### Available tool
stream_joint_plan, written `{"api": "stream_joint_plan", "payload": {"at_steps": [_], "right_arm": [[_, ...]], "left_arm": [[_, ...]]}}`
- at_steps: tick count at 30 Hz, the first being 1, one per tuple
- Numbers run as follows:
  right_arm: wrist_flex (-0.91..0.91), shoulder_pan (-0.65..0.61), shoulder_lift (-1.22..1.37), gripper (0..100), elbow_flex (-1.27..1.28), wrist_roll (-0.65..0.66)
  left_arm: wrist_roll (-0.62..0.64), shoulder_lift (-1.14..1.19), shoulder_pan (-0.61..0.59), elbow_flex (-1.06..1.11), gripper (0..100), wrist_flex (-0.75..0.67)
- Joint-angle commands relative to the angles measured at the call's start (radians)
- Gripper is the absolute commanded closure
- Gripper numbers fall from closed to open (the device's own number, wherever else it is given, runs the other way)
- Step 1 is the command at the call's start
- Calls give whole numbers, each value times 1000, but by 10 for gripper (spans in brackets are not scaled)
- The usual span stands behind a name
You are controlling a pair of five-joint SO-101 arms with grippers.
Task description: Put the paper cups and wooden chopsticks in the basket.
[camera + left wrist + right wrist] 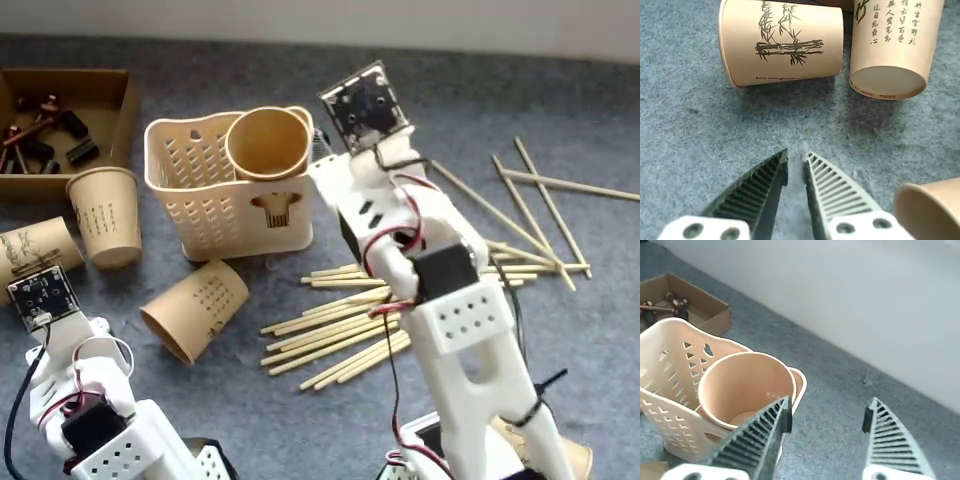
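One cup in the basket, everything else out on the carpet.

Upper middle of the high view, the right gripper (829, 407) hangs beside the basket (215, 195), jaws spread wide and empty, a width that suits a cup. The basket cup (268, 142) stands mouth-up in the basket's right corner. At lower left, the left gripper (795, 160) points at bare carpet, jaws all but pressed together and holding nothing, likely too narrow to take the bamboo cup (782, 42) lying on its side or the cup lying (892, 45) beside it. The chopsticks (340, 325) lie heaped at centre, with more scattered to the right.
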Motion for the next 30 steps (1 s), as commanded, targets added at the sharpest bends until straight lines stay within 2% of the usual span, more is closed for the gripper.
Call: {"api": "stream_joint_plan", "payload": {"at_steps": [1,5,12,25,30], "right_arm": [[64,-8,-113,764,-8,9],[225,8,-205,764,-8,11],[466,189,-275,764,-15,6],[961,665,-300,763,-119,5],[1052,878,-308,762,-116,6]], "left_arm": [[6,2,31,-8,929,-23],[6,2,31,-8,929,-23],[6,2,31,-8,929,-23],[6,2,31,-4,929,-23],[6,2,31,-4,929,-23]]}}
